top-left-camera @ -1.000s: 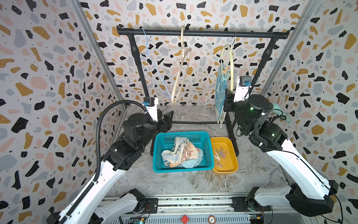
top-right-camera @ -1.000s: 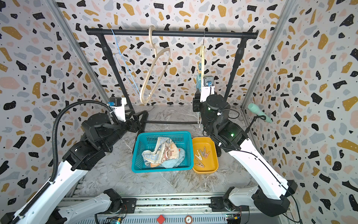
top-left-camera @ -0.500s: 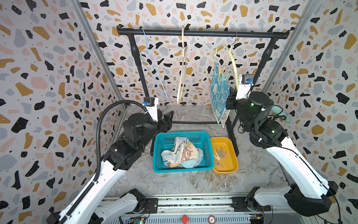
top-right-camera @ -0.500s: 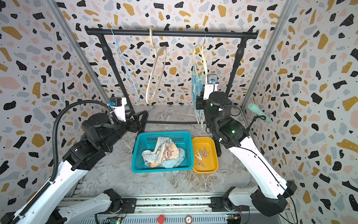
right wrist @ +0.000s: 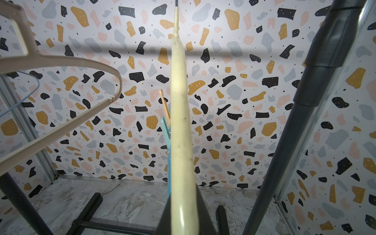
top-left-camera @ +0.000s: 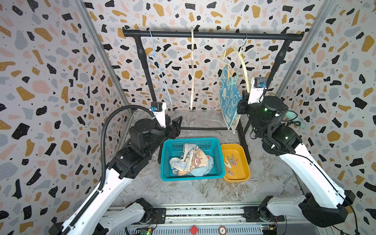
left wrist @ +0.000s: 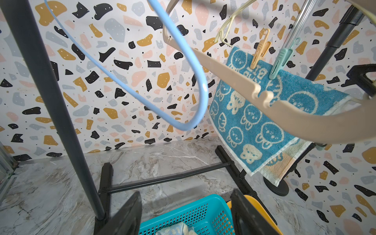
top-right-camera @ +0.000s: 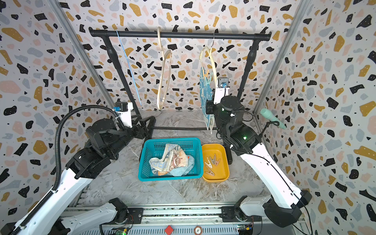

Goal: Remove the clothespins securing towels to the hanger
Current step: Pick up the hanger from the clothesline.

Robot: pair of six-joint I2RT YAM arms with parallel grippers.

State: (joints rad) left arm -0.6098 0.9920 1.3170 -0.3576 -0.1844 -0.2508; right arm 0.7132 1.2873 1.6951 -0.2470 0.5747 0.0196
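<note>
A peach clothespin (left wrist: 260,49) and a mint clothespin (left wrist: 281,59) sit side by side on the upper edge of the teal rabbit towel (left wrist: 254,118). The towel hangs from the cream hanger (top-left-camera: 245,73) toward the right end of the black rail (top-left-camera: 213,35). The right gripper (right wrist: 181,203) is pressed together on that hanger's lower arm, so the step in hand looks like steadying it. It should hold firm without dragging the hook off the rail, and present the pegs toward the left gripper (left wrist: 185,213), which hangs spread wide and empty near the teal basket (top-left-camera: 164,162). That gripper would do best to squeeze a peg's tail ends, not its mouth. The left wrist and top left views show both pegs and the towel's face plainly. The right wrist view sees the hanger edge-on, with slivers of peg behind it. In both top views the other pegs (top-left-camera: 231,162) lie in the yellow tray (top-left-camera: 241,152).
</note>
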